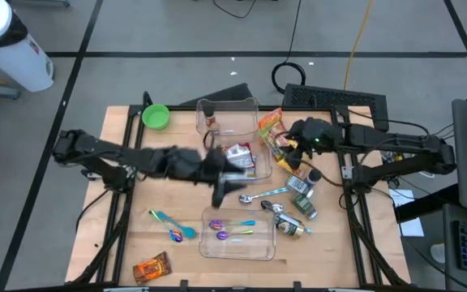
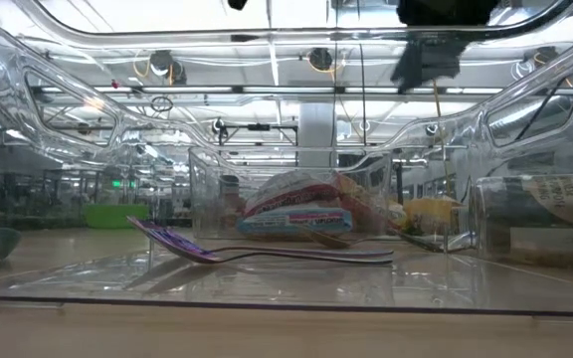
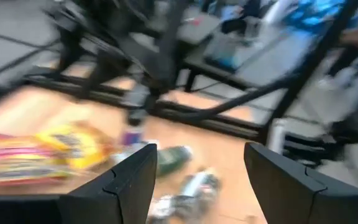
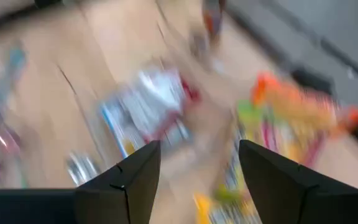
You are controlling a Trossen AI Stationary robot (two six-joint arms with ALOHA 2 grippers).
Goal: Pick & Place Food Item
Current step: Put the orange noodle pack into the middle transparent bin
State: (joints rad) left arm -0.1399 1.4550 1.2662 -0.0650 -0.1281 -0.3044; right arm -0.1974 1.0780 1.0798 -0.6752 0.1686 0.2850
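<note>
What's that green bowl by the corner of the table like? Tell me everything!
The green bowl is small, round and bright green, and looks like plastic. It sits upright, open side up, on the wooden table near its far left corner. It looks empty. Nothing touches it except the table: the clear box stands off to one side, and neither gripper is near it.

Glossy clear plastic bin (image 1: 237, 241) on matt wooden table (image 1: 128, 235).
</note>
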